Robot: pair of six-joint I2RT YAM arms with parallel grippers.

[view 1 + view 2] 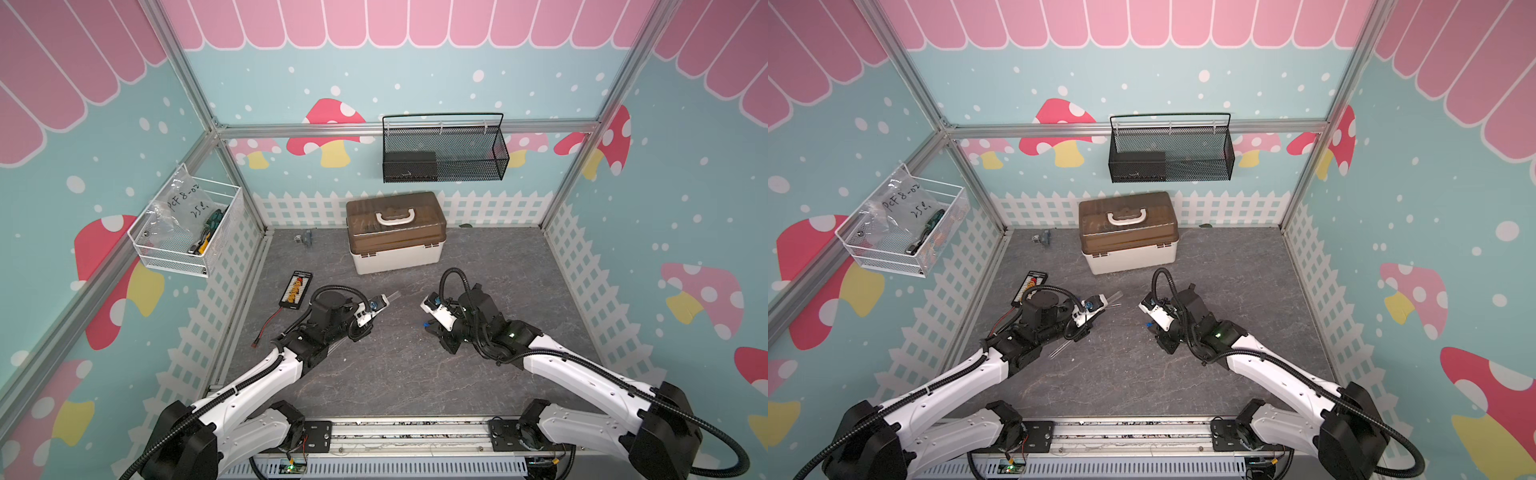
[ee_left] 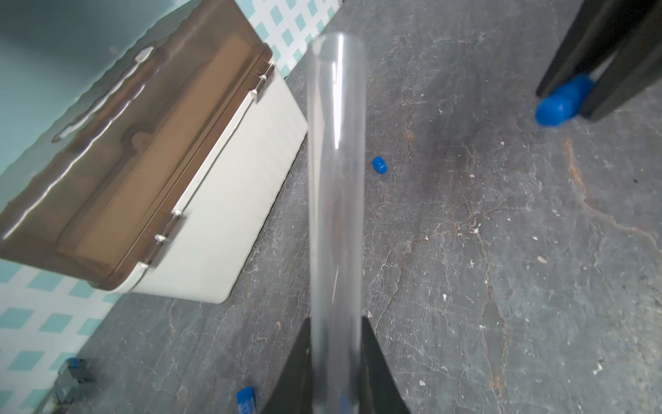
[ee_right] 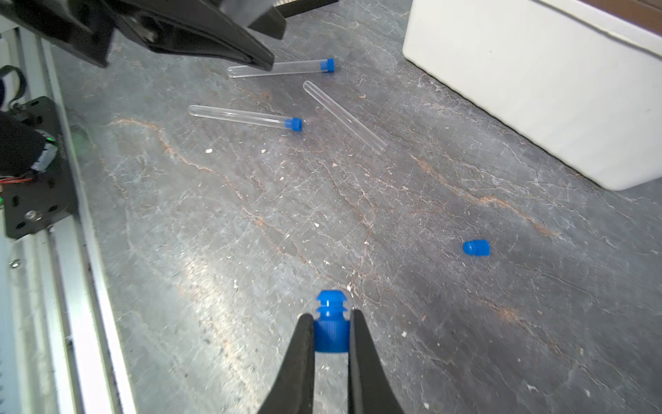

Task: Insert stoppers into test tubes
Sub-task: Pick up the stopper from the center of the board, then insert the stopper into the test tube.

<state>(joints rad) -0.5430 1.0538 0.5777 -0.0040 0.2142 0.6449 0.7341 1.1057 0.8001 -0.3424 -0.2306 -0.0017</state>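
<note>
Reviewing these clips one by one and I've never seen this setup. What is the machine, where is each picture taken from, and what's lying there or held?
It is a two-armed tabletop robot with pincer grippers. Two pictures look down from overhead; two come from wrist cameras. The left gripper is shut on a clear test tube; the right gripper on a blue stopper. On the grey table lie two stoppered tubes, one open tube, a loose stopper and a brown-lidded box.

Two stoppered tubes, one open tube and one loose blue stopper lie flat.
</note>
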